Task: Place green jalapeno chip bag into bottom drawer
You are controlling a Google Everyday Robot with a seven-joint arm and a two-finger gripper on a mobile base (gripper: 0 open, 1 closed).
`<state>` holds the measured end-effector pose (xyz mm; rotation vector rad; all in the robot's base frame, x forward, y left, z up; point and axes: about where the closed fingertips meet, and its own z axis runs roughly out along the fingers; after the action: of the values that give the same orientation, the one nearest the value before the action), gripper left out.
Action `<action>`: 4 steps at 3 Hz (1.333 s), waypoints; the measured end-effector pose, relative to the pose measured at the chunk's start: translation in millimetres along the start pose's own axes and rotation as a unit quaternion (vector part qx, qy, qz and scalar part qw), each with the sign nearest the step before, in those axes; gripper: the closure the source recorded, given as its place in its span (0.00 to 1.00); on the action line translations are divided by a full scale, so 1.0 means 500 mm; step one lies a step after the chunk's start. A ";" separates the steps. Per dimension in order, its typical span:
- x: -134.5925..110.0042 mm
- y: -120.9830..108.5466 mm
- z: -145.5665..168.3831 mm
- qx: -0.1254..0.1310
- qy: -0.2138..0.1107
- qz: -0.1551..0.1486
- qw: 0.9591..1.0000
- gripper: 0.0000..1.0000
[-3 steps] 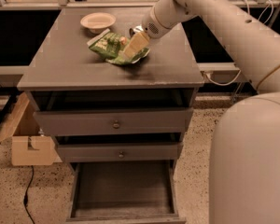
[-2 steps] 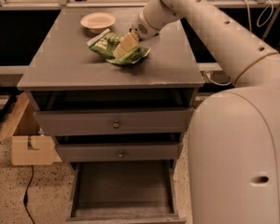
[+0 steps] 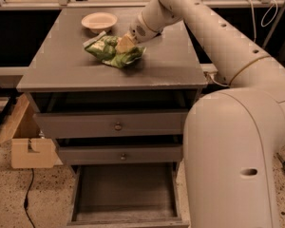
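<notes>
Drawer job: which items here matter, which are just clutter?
Job: green jalapeno chip bag on the cabinet top; hand at the bag; open bottom drawer.
Lying about: bowl behind the bag; cardboard box, lower left.

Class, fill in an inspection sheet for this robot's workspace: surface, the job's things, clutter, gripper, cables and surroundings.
Surface: grey cabinet top, flat, holding a bag and a bowl.
Job's things: green jalapeno chip bag lies crumpled on the cabinet top; bottom drawer is pulled open, nothing seen inside.
Clutter: pale bowl at the back of the top, just behind the bag.
Gripper: the gripper is down on the bag's upper right side.
Cables: black cable on the floor at left; white cables at upper right.
Surroundings: cardboard box beside the cabinet; speckled floor.
</notes>
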<state>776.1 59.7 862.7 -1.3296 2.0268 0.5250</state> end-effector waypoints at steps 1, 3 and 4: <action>-0.006 0.037 -0.040 -0.037 -0.067 -0.004 0.997 0.89; 0.095 0.181 -0.306 -0.048 -0.167 -0.049 0.984 1.00; 0.158 0.230 -0.372 -0.063 -0.142 -0.085 0.984 1.00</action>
<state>593.7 -63.8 936.6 -1.3979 1.6560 0.7293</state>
